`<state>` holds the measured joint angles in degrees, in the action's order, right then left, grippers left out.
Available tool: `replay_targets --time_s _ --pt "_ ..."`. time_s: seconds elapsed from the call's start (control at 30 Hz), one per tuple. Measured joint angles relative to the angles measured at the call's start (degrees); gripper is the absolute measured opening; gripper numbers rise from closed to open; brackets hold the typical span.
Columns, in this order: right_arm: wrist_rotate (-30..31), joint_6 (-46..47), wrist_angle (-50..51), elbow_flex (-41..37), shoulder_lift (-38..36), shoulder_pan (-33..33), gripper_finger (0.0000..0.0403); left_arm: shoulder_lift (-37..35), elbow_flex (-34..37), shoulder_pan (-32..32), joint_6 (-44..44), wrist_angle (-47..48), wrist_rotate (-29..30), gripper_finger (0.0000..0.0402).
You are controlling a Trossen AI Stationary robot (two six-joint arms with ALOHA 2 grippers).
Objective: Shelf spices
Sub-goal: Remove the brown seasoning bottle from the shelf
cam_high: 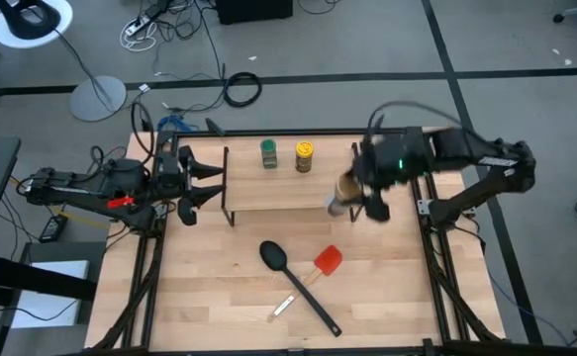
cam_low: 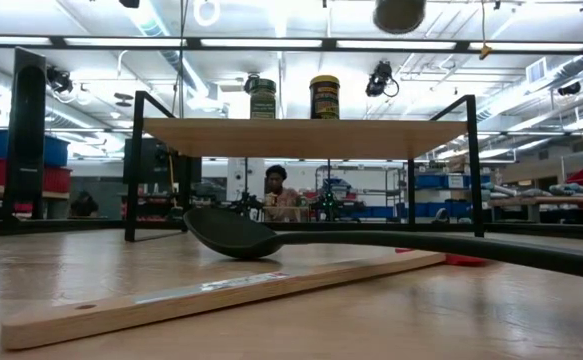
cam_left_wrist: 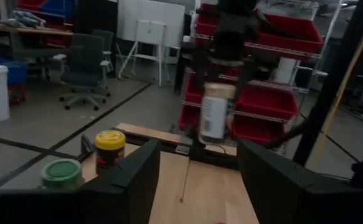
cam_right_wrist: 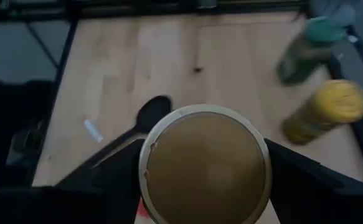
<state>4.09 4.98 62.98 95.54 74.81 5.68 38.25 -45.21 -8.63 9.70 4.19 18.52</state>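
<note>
Wooden surface [cam_high: 229, 297] carries, nearest, a black spoon [cam_high: 276, 258] and red spatula [cam_high: 329, 260]. Behind them stands the shelf [cam_high: 278, 188], with the green-topped jar [cam_high: 268, 153] and yellow jar [cam_high: 304, 156] upright on its far edge. The right gripper [cam_high: 352, 193], fingers clenched on the tan jar [cam_high: 345, 190], hovers at the shelf's right end. The left gripper [cam_high: 207, 184], fingers spread and empty, waits at the shelf's left end. Labels are unreadable.

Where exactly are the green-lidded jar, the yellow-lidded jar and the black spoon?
Green-lidded jar [cam_high: 268, 153]: high view, its body.
Yellow-lidded jar [cam_high: 304, 156]: high view, its body.
Black spoon [cam_high: 274, 256]: high view, its bowl.
</note>
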Motion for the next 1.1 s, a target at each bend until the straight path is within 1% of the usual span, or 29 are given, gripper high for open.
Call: replay_targets --time_s 0.1,0.23,0.43,0.53,0.67,0.8,0.9,1.1 --pt "5.5 3.7 -1.2 -4.4 0.0 6.2 0.0275 0.6 0.0 0.0 0.9 0.1 -0.8 0.0219" --pt "13.4 11.8 -3.1 -12.5 0.0 12.9 0.0275 1.7 0.0 0.0 1.1 0.2 -1.2 0.0219" --pt "19.8 27.0 -9.4 -26.9 0.1 21.0 0.0275 3.8 0.0 -0.1 1.1 0.0 -1.2 0.0219" --pt "22.6 35.1 -11.5 -32.3 0.1 24.2 0.0275 4.6 0.0 -0.1 1.1 0.0 -1.3 0.0219" --pt "23.8 44.3 -11.8 -37.3 0.1 26.7 0.0275 5.2 0.0 -0.1 1.1 -0.1 -3.2 0.0219" --pt "23.8 50.3 -12.0 -40.7 0.1 27.6 0.0275 5.3 0.0 -0.1 1.1 0.0 -4.2 0.0219" --pt "23.9 52.3 -12.0 -42.1 0.1 27.7 0.0275 5.3 0.0 -0.1 1.1 0.0 -4.2 0.0219" --pt "23.9 52.9 -12.5 -43.4 0.1 27.7 0.0277 5.3 0.0 -0.1 -0.1 0.0 -4.2 0.0219"
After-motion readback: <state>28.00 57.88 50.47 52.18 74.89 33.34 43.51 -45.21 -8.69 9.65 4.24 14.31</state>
